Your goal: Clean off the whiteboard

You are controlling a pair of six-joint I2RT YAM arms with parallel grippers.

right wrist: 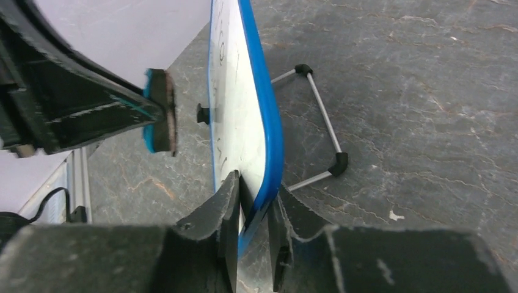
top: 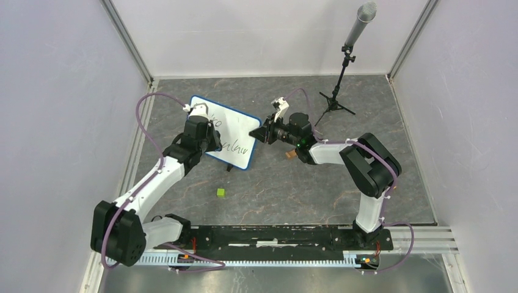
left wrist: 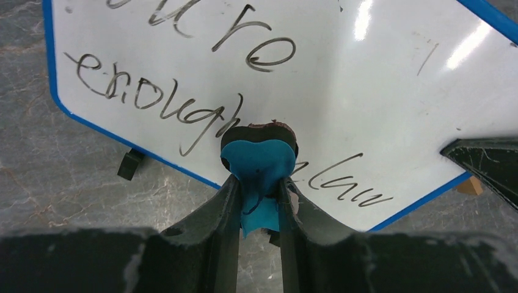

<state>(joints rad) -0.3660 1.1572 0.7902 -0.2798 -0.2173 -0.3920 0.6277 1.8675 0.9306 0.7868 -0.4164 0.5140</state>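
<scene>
Blue-framed rectangular whiteboard (top: 235, 127) with black handwriting stands propped on the grey table (top: 293, 189), our right gripper (right wrist: 255, 190) pinching its edge, our left gripper (left wrist: 259, 183) clenching a blue felt eraser (left wrist: 259, 160) just off its face.

A microphone (top: 366, 12) on a black tripod (top: 334, 101) stands beyond and to the right of the right claw (right wrist: 255, 189), a small brown block (top: 291, 154) lies just nearside of it, and a green cube (top: 220, 192) sits well short of the left claw (left wrist: 259, 183).
</scene>
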